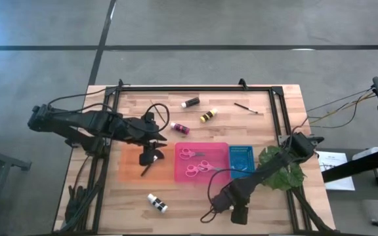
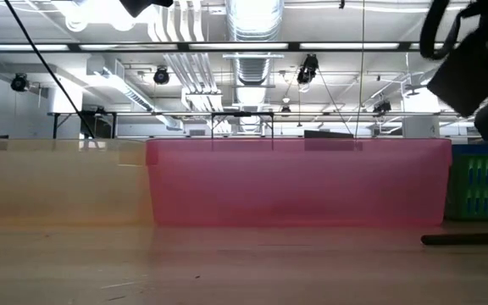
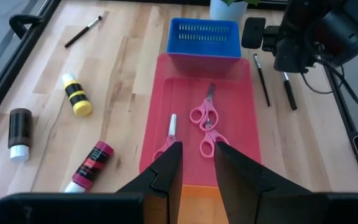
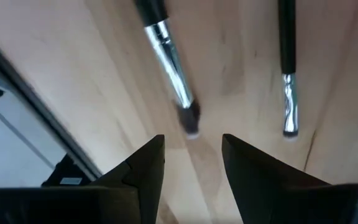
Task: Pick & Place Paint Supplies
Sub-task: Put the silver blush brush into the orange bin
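At the centre of the high view lies the wooden table [image 1: 195, 196], framed by a dark rail, with grey floor filling the upper part of the frame. On it, just left of centre, sits the orange tray [image 1: 131, 164]; touching its right edge is the pink tray [image 1: 202, 178], and right of that the small blue basket [image 1: 241, 157]. A green leafy plant [image 1: 282, 172] stands at the right edge of the table.

The left arm reaches in from the left of the frame, and its left gripper [image 1: 151, 157] hangs over the orange tray; in the left wrist view its fingers [image 3: 166, 171] stand a little apart with nothing between them. The right arm comes from the right and bends down to the lower middle, where the right gripper [image 1: 236, 211] is low over the bare wood near the table's front edge. In the right wrist view its fingers [image 4: 145, 165] are apart and empty, just above two brushes [image 4: 169, 62] lying side by side on the wood.

Three pink-handled scissors [image 1: 190, 155] lie in the pink tray. Above the trays, toward the top of the table, are a pink bottle [image 1: 180, 128], a yellow bottle [image 1: 207, 116] and a black bottle [image 1: 190, 103], with a thin brush [image 1: 248, 108] to the upper right. A white bottle [image 1: 157, 203] lies at the lower left of the table.
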Action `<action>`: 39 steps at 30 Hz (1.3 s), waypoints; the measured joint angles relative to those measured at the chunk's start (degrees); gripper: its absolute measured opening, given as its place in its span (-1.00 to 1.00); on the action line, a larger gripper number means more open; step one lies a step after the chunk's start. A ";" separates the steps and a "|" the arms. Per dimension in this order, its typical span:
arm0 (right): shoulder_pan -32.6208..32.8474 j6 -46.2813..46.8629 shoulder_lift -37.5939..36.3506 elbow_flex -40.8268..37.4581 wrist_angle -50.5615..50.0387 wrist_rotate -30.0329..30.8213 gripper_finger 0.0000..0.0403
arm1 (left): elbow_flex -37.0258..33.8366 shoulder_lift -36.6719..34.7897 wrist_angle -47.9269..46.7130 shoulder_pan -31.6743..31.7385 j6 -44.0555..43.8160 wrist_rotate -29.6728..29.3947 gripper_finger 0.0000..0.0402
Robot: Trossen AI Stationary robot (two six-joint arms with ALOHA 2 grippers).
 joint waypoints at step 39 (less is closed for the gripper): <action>0.97 1.38 -0.35 -5.50 9.19 -0.29 -0.94 | 2.71 -0.04 -2.42 1.77 -0.15 0.00 -0.51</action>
